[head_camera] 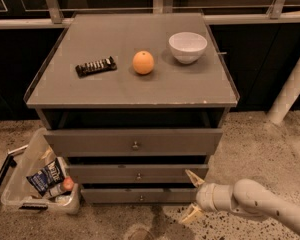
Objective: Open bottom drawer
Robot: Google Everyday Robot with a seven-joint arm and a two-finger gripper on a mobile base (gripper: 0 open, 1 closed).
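The bottom drawer (115, 195) is the lowest, slimmest grey front of the cabinet, with a small round knob (141, 198). Above it are the middle drawer (136, 174) and the tall top drawer (132, 142). My gripper (192, 195) is low at the cabinet's front right corner, to the right of the knob and level with the bottom drawer. Its two tan fingers (193, 178) are spread apart and hold nothing. The white arm (260, 204) comes in from the lower right.
On the cabinet top lie a dark bar (95, 66), an orange (143, 62) and a white bowl (188, 47). A clear bin (37, 184) with packets stands on the floor at the left. A white post (290, 86) leans at the right.
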